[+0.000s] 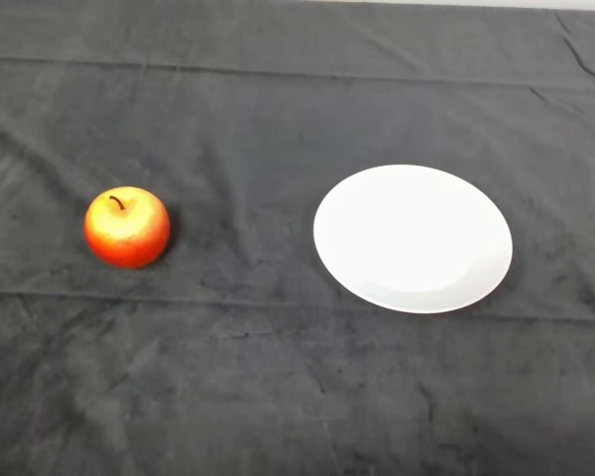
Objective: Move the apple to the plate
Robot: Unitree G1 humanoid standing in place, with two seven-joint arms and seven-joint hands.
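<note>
A red and yellow apple (127, 227) with a short dark stem stands upright on the dark cloth at the left of the head view. A round white plate (413, 238) lies to its right, a good way apart from it, with nothing on it.
The dark cloth (278, 377) covers the whole table, with creases running across it. The table's far edge shows as a light strip along the top right.
</note>
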